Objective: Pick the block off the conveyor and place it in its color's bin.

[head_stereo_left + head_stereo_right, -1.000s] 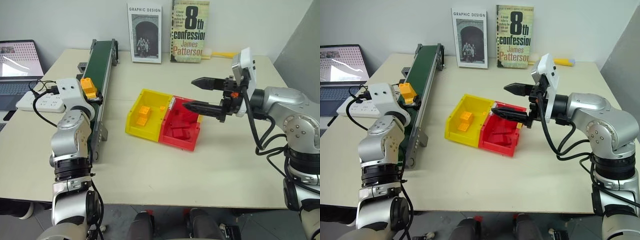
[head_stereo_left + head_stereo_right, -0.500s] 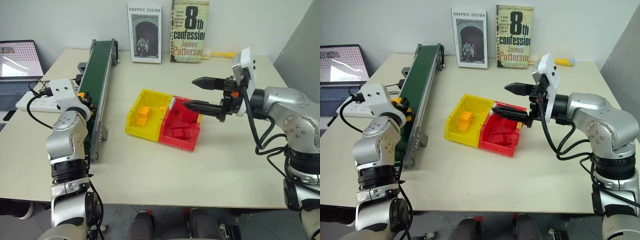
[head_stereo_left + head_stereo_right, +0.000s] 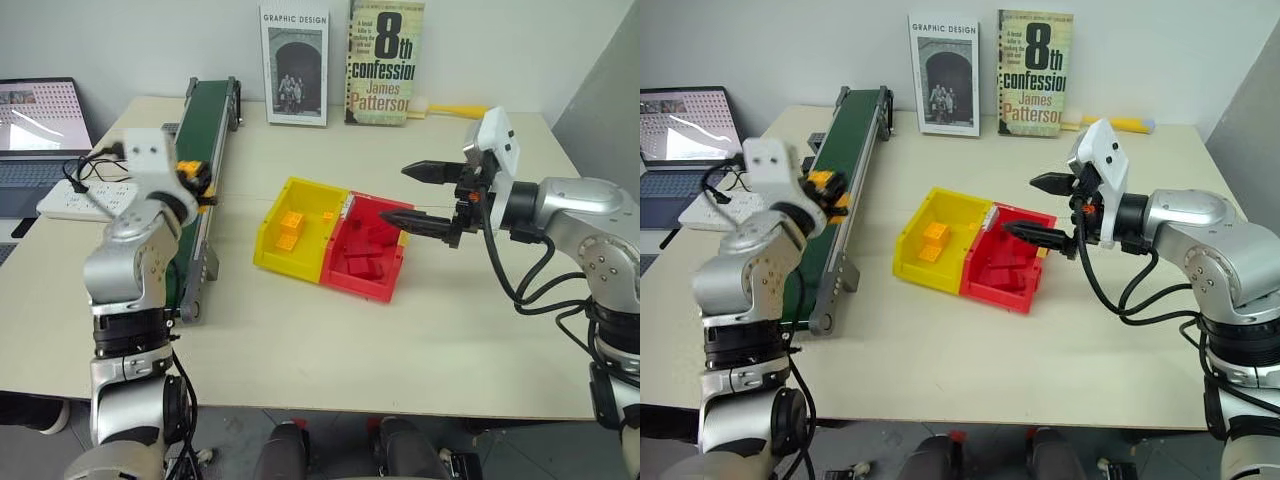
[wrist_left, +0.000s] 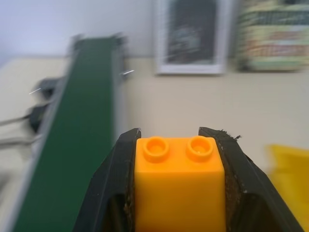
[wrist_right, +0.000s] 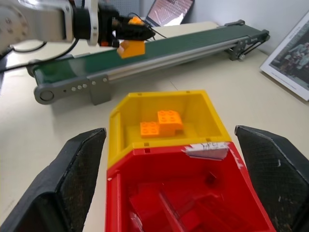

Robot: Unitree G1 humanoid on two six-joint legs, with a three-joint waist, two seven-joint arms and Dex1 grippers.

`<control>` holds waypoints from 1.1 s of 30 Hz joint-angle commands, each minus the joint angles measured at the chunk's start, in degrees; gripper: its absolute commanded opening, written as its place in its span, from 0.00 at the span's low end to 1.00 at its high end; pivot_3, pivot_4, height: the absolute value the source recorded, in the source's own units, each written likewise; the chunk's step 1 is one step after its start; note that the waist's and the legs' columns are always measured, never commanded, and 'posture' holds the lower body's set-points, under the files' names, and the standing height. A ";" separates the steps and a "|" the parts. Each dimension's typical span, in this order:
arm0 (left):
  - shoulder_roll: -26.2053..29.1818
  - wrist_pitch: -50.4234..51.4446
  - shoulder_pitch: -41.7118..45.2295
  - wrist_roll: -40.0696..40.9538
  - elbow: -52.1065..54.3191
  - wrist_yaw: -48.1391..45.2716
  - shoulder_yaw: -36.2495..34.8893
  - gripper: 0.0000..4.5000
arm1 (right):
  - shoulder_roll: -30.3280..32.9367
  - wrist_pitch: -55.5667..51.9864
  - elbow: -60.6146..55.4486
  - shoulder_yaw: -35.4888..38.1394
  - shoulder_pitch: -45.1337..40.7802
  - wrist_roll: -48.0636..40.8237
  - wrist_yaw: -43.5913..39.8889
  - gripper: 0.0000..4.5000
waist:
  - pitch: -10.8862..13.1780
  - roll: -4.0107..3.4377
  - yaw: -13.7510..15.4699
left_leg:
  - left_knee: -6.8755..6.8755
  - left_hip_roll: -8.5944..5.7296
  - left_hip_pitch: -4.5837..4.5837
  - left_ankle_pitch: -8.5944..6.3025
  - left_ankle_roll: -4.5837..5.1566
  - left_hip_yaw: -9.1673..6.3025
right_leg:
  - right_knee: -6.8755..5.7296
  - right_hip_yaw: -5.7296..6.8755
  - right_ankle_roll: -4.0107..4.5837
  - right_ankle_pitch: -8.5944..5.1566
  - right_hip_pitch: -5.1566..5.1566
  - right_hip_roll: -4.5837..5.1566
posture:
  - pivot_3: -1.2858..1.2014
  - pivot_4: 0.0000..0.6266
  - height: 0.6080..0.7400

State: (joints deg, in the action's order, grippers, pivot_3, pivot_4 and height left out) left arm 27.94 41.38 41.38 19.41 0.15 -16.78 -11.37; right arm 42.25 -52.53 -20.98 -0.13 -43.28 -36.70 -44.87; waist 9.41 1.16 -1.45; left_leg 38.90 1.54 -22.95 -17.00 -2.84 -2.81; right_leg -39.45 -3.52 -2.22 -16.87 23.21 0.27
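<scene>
Just above the conveyor (image 3: pixel 195 150), the left gripper (image 4: pixel 176 145) clamps the block (image 4: pixel 178 186) for carrying to the bin (image 3: pixel 272 245); the right gripper (image 3: pixel 420 195) hangs wide open.

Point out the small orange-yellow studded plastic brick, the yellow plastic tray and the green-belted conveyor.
Orange-yellow studded plastic brick (image 4: pixel 178 179): left wrist view, front face.
Yellow plastic tray (image 3: pixel 268 232): left eye view, left wall.
Green-belted conveyor (image 3: pixel 211 108): left eye view, belt.

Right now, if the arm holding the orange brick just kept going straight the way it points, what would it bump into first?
Probably nothing soon: the left gripper, shut on the block, points over bare table beside the conveyor, towards the Graphic Design book at the back. Depth is unclear.
</scene>
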 commanded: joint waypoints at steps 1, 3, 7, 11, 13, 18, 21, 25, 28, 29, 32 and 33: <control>1.86 -0.33 0.52 0.95 1.62 -10.93 7.80 0.34 | 1.71 -1.79 -5.35 1.24 0.40 -1.17 0.60 1.00 | 0.00 0.00 -0.12 | -0.02 -0.02 0.01 0.01 -0.01 0.02 | 0.01 -0.01 0.00 0.00 0.00 -0.02 | 0.52 0.24 1.00; 1.60 -0.36 0.63 1.28 1.37 -14.44 10.67 0.34 | 2.03 -2.81 -6.52 1.50 0.29 -1.63 1.14 1.00 | 0.00 -0.01 -0.37 | -0.02 -0.02 0.01 0.00 -0.01 0.03 | 0.01 -0.02 0.00 0.00 0.01 -0.07 | 0.52 0.24 1.00; 0.07 -3.17 1.66 -0.66 -2.12 -16.80 13.81 0.34 | 2.23 -4.71 -8.31 2.69 0.08 -2.61 2.72 1.00 | 0.01 -0.01 -0.42 | -0.02 0.00 0.06 -0.06 0.12 0.05 | -0.04 -0.07 0.01 0.00 0.01 -0.12 | 0.52 0.24 1.00; -0.61 -5.43 2.46 -1.53 -5.40 -17.83 13.83 0.51 | 2.62 -5.79 -9.76 3.75 1.00 -3.02 4.32 1.00 | 0.01 -0.01 -0.33 | 0.00 0.00 0.03 -0.09 0.17 0.03 | -0.02 -0.06 0.01 0.00 0.01 -0.12 | 0.52 0.24 1.00; -0.67 -6.11 3.11 -1.71 -6.88 -18.51 13.75 0.58 | 2.81 -6.10 -9.98 4.24 1.46 -3.13 5.08 1.00 | 0.01 -0.01 -0.27 | 0.00 0.00 0.02 -0.09 0.17 0.02 | 0.00 -0.04 0.01 0.00 0.01 -0.12 | 0.52 0.24 1.00; 0.19 -5.77 3.72 -1.20 -7.08 -21.37 13.33 0.79 | 3.10 -6.23 -10.23 4.78 2.24 -3.53 5.82 1.00 | 0.01 -0.01 -0.20 | 0.01 -0.01 0.01 -0.09 0.17 0.02 | 0.01 -0.05 0.01 0.00 0.01 -0.10 | 0.52 0.24 1.00; 2.21 -5.43 3.78 -1.14 -6.77 -23.37 12.49 0.93 | 3.26 -5.66 -9.79 4.62 2.66 -3.25 5.55 1.00 | 0.01 -0.01 -0.26 | 0.00 -0.01 0.02 -0.09 0.17 0.03 | 0.00 -0.04 0.01 0.00 0.01 -0.11 | 0.52 0.24 1.00; 11.22 -5.19 3.02 -1.92 -4.81 -30.71 12.41 1.00 | 4.51 -3.95 -7.91 3.48 3.15 -2.24 2.90 1.00 | 0.02 -0.04 -0.54 | -0.01 0.02 0.02 -0.09 0.17 0.05 | -0.01 -0.06 0.01 0.00 0.04 -0.16 | 0.52 0.24 1.00; 19.78 -4.96 1.93 -1.12 -3.94 -37.38 10.94 1.00 | 6.20 -1.76 -5.91 1.96 3.68 -1.57 -1.05 1.00 | 0.04 -0.07 -0.57 | -0.04 0.02 0.04 -0.10 0.17 0.05 | -0.04 -0.07 0.01 -0.01 0.06 -0.18 | 0.52 0.24 1.00; 22.01 -5.12 1.50 -0.88 -3.71 -39.15 10.62 1.00 | 6.56 -0.95 -5.21 1.57 3.86 -1.22 -1.97 1.00 | 0.04 -0.07 -0.42 | -0.04 0.03 0.03 -0.10 0.18 0.05 | 0.00 -0.06 0.02 -0.01 0.06 -0.19 | 0.52 0.24 1.00; 27.37 -5.38 -0.10 -0.13 -2.70 -43.80 9.68 1.00 | 6.89 1.33 -2.67 0.43 3.62 0.03 -4.06 1.00 | 0.07 -0.10 -0.43 | -0.04 0.02 0.04 -0.10 0.18 0.07 | 0.02 -0.06 0.02 -0.01 0.05 -0.19 | 0.52 0.24 1.00; 28.28 -5.37 -0.59 0.05 -2.36 -44.58 9.38 1.00 | 6.91 2.02 -1.97 0.11 3.58 0.40 -4.74 1.00 | 0.07 -0.11 -0.41 | -0.04 0.01 0.04 -0.10 0.18 0.07 | 0.02 -0.05 0.02 -0.02 0.05 -0.17 | 0.52 0.24 1.00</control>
State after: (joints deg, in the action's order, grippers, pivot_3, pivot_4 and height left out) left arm 54.95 36.92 40.95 18.20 -4.57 -59.25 -0.48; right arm 48.44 -52.78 -23.06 -0.39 -38.96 -37.04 -48.08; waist 9.48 1.05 -1.86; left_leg 38.87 1.55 -22.91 -17.10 -2.65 -2.74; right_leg -39.43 -3.57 -2.20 -16.89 23.26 0.10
